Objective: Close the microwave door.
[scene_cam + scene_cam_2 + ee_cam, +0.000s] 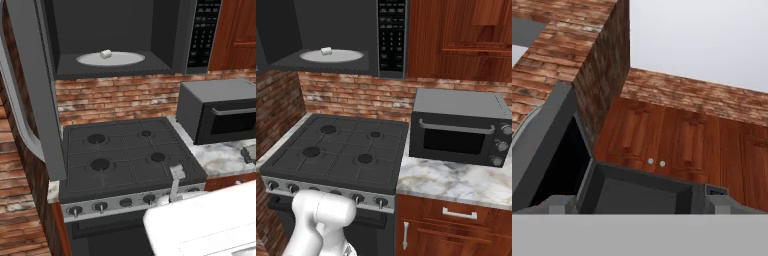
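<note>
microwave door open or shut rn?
Open, swung wide. The microwave door stands edge-on at the left of the left base view, and the microwave cavity is exposed, with the white turntable visible inside.

No text, label, brand, number or sign can be read anywhere. The black keypad strip (391, 37) on the right side of the microwave (125, 37) carries rows of small pale marks, but they are too small and blurred to make out as letters or digits. The knobs (499, 145) on the smaller countertop oven (461, 127) and the knobs (100, 206) along the front of the stove (125, 155) show no legible markings either. Relative to the jaws, nothing readable lies near them.
</note>
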